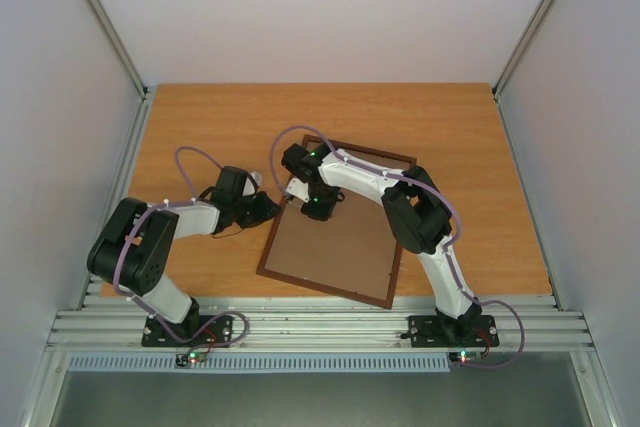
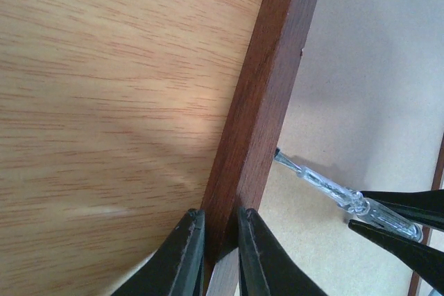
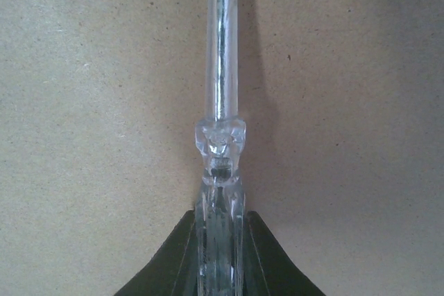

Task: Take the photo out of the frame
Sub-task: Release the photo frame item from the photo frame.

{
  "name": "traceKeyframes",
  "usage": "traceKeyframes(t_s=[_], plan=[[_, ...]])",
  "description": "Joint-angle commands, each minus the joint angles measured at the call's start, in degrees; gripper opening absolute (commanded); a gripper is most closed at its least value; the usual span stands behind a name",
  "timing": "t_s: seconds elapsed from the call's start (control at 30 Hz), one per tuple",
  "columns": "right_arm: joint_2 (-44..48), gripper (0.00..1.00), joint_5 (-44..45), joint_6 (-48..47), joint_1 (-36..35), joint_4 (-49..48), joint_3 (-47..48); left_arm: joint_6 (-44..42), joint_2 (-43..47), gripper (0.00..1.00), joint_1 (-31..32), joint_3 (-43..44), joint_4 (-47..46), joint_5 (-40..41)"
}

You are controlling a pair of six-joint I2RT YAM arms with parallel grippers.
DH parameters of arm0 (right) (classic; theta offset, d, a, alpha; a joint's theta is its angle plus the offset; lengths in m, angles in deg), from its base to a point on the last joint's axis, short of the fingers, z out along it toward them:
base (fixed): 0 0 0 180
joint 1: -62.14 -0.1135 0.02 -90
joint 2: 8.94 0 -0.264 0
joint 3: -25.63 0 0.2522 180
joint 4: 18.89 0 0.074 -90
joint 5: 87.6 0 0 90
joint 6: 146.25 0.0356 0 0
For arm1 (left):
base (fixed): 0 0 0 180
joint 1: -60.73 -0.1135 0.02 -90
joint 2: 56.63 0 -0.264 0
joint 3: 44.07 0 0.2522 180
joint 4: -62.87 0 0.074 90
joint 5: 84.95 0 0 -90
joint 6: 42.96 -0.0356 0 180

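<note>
While the frame [image 1: 323, 288] lies face down on the wooden table [image 1: 200, 117], a little right of centre with its brown hardboard back up, we see the left gripper [image 2: 220, 216] pinching the frame's reddish-brown left rail, one finger on each side of the wood. From the right, the right gripper [image 3: 220, 216] is clamped on the clear handle of a screwdriver [image 2: 333, 188]. The tool reaches low across the hardboard, its metal tip at the inner edge of that same left rail, just beyond the left gripper's hold. We cannot see the photo in any view.
</note>
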Motion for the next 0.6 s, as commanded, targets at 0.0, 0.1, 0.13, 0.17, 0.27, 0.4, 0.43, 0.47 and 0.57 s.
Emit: traceKeyframes(t_s=[0.0, 0.1, 0.13, 0.17, 0.27, 0.4, 0.43, 0.47, 0.57], plan=[[0.94, 0.01, 1.61, 0.70, 0.39, -1.06, -0.27, -0.08, -0.34, 0.15, 0.27, -1.66, 1.24, -0.63], [1.93, 0.01, 0.86, 0.75, 0.39, -0.43, -1.76, -0.10, -0.22, 0.15, 0.27, -1.62, 1.30, -0.55], [2.13, 0.01, 0.82, 0.79, 0.40, -0.28, -2.18, -0.12, -0.25, 0.15, 0.27, -1.59, 1.34, -0.54], [2.27, 0.01, 0.69, 0.83, 0.39, -0.15, -2.39, -0.13, -0.19, 0.15, 0.27, -1.56, 1.30, -0.47], [2.32, 0.01, 0.07, 0.81, 0.43, 0.01, -2.62, -0.08, -0.27, 0.15, 0.27, -1.52, 1.33, -0.51], [2.10, 0.01, -0.05, 0.90, 0.45, 0.49, -2.73, -0.13, -0.34, 0.15, 0.33, -1.45, 1.48, -0.29], [2.19, 0.01, -0.05, 0.92, 0.39, 0.51, -2.98, -0.13, -0.34, 0.15, 0.28, -1.50, 1.50, -0.33], [2.28, 0.01, -0.05, 0.91, 0.40, 0.50, -3.16, -0.13, -0.29, 0.14, 0.27, -1.49, 1.48, -0.36], [2.16, 0.01, -0.05, 1.11, 0.44, 0.37, -3.14, -0.13, -0.09, 0.14, 0.27, -1.37, 1.56, -0.43]])
